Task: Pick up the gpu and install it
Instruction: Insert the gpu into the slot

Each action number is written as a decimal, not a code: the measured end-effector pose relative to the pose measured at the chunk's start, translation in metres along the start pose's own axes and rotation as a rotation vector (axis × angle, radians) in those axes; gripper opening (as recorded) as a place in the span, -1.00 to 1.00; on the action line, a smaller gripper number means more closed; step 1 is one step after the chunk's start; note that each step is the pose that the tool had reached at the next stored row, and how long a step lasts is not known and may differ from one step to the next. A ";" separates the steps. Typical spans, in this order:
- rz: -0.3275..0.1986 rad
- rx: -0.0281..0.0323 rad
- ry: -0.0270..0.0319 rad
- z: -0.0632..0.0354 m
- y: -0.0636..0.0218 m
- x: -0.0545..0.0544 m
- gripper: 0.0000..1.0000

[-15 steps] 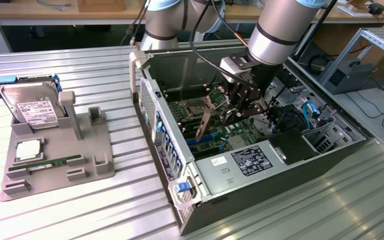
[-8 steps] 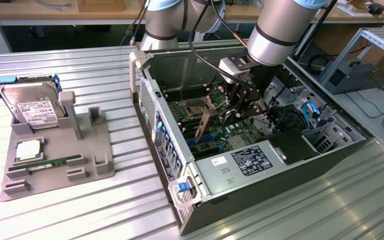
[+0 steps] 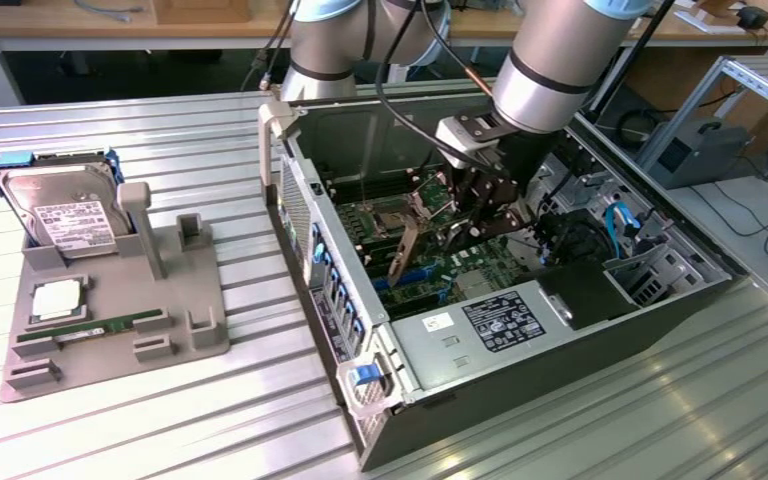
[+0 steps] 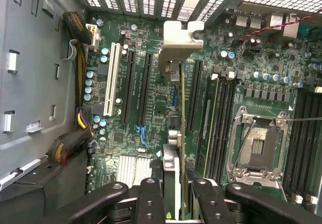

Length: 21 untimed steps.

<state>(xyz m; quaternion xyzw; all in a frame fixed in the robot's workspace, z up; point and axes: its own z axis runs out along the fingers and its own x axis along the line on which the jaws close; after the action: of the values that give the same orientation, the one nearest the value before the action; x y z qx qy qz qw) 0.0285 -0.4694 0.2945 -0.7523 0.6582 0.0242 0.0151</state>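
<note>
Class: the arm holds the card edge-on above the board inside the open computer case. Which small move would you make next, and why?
Probably a slow, straight lowering. The gripper is closed on the card, which stands on edge over the long slots of the board, its metal bracket toward the case's vented rear wall. Whether the card has reached a slot cannot be told.

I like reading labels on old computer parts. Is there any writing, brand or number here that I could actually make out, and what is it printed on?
None can be read.
White label on the hard drive: print too small.
Black sticker on the power supply: blurred.
White sticker beside it: blurred.
White lettering on the motherboard: too small.
The gpu in the hand: no legible text.
</note>
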 end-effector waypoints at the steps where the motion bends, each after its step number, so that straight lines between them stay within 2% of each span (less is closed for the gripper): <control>1: 0.000 0.0000 -0.0001 0.0002 0.0001 0.000 -0.46; 11: 0.004 0.0002 0.0000 0.0047 0.0013 0.001 -0.46; 15: 0.079 0.0044 -0.0005 0.0071 0.0020 0.001 -0.46; 18: 0.090 0.0051 -0.0008 0.0079 0.0114 0.000 -0.46; 21: 0.114 0.0064 -0.0009 0.0086 0.0138 -0.001 -0.46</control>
<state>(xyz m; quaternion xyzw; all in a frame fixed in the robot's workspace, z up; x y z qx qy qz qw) 0.0146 -0.4699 0.2861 -0.7136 0.7000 0.0232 0.0164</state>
